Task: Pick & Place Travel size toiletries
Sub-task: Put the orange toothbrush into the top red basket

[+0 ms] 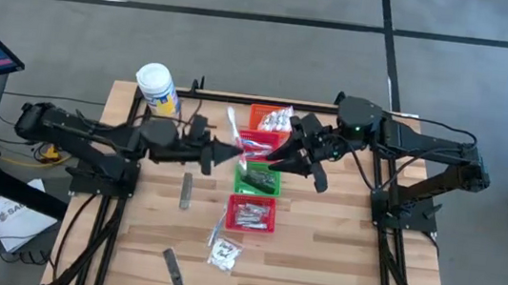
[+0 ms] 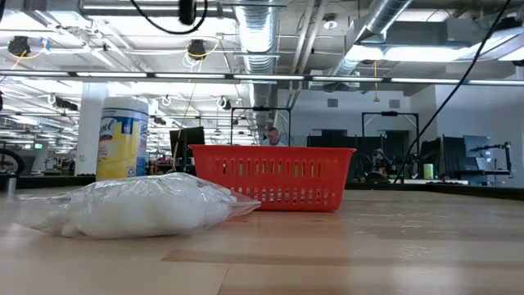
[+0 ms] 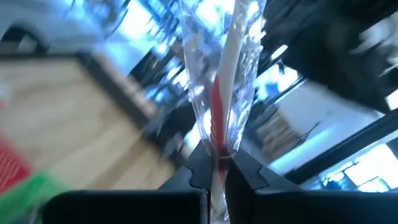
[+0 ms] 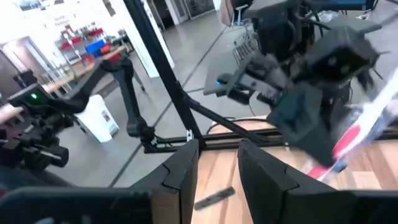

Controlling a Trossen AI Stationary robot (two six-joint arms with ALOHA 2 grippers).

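High view: both arms meet over the column of small baskets at the table's (image 1: 336, 267) centre.
Left claw (image 1: 230, 149): clenched on a wrapped toothbrush (image 1: 233, 131), lifted clear of the table beside the red mesh basket (image 1: 256, 143).
Left wrist view: the two fingers (image 3: 200, 167) pinch the lower part of the clear sleeve, and the red-and-white toothbrush (image 3: 222, 93) stands up out of the grip, held partway along, sticking out on both sides of the fingers, for a drop, by judgement.
Right claw (image 1: 280, 162): over the green basket (image 1: 255, 176), fingers standing part open, nothing seen between them in its wrist view (image 4: 217, 165).
Remaining toiletries: a clear sachet (image 1: 222, 251) and two dark flat strips (image 1: 185, 190) (image 1: 173, 268) lie loose on the table; silvery tubes sit in the nearer red basket (image 1: 253, 213) and in the orange basket (image 1: 271, 118).
Low view: a clear sachet (image 2: 135, 205) lies in front of a red basket (image 2: 272, 176); neither claw shows.
White jar (image 1: 157, 88): upright at the far left corner, apart from the work.
Stage, as judged: carry under way, release into a basket not yet done.
Risk, as judged: the slick sleeve could slip through so narrow a pinch.
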